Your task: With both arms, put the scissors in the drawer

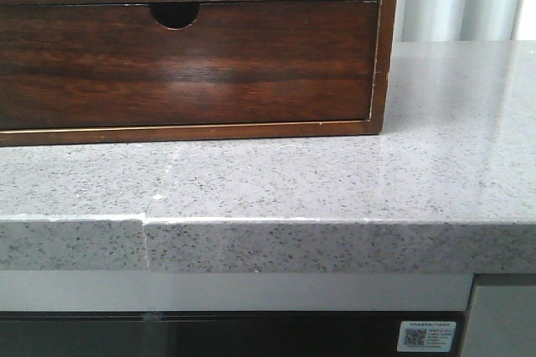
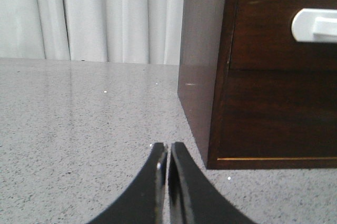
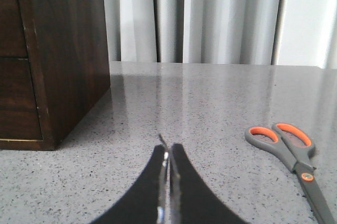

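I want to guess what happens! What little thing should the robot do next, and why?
Probably open the right end effector and ease it toward the scissors. They lie flat on the counter, untouched, while both end effectors are shut and empty. The left end effector sits near the drawer, which looks closed.

The cabinet [image 1: 193, 64] is dark-brown wood with visible grain and a glossy finish that carries soft reflections. The drawer [image 2: 284, 24] front is the same glossy dark wood. The counter [image 1: 335, 181] is grey speckled stone, smooth and polished. The scissors [image 3: 292, 155] have matt grey plastic handles with orange inner lining. The curtain [image 3: 210, 19] looks like pale cloth.
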Motion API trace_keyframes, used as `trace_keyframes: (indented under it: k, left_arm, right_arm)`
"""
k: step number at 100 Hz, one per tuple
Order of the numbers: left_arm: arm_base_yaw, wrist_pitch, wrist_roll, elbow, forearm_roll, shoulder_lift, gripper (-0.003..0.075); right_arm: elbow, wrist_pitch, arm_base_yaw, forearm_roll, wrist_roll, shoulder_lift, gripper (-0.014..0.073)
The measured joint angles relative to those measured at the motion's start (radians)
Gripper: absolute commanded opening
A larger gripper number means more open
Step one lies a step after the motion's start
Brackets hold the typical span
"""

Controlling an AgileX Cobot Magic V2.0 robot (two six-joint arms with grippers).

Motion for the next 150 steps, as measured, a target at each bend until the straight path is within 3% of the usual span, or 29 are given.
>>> trace_keyframes:
  k: [22,46,60,85,138,145,150]
  left_arm:
    - [0.0,0.145,0.0,-0.196,-0.015,0.01,-0.002]
    - [0.0,0.361,0.0,-0.442,-0.017,0.19,-0.002]
    - [0.0,0.411,0.0,-0.525,-0.017,0.286,-0.002]
    - [0.0,0.409,0.0,-0.543,-0.017,0.328,-0.002]
    - [0.0,0.409,0.0,-0.543,-0.017,0.328,-0.002]
    - [0.0,0.409,0.0,-0.543,-0.014,0.328,0.0002]
    - [0.0,0.409,0.0,-0.543,-0.014,0.328,0.0065]
  right_arm:
    - [-0.18,0.118,0.0,0.011,0.0,0.048,-0.0069]
    - [-0.42,0.313,0.0,0.006,0.0,0.273,-0.0069]
    - [-0.539,0.459,0.0,-0.033,0.0,0.4,-0.0069]
    - [-0.588,0.5,0.0,-0.051,0.0,0.507,-0.0069]
    - [-0.588,0.503,0.0,-0.051,0.0,0.515,-0.0067]
    - [-0.588,0.503,0.0,-0.051,0.0,0.515,-0.002]
    - [-0.588,0.503,0.0,-0.051,0.0,0.515,0.0076]
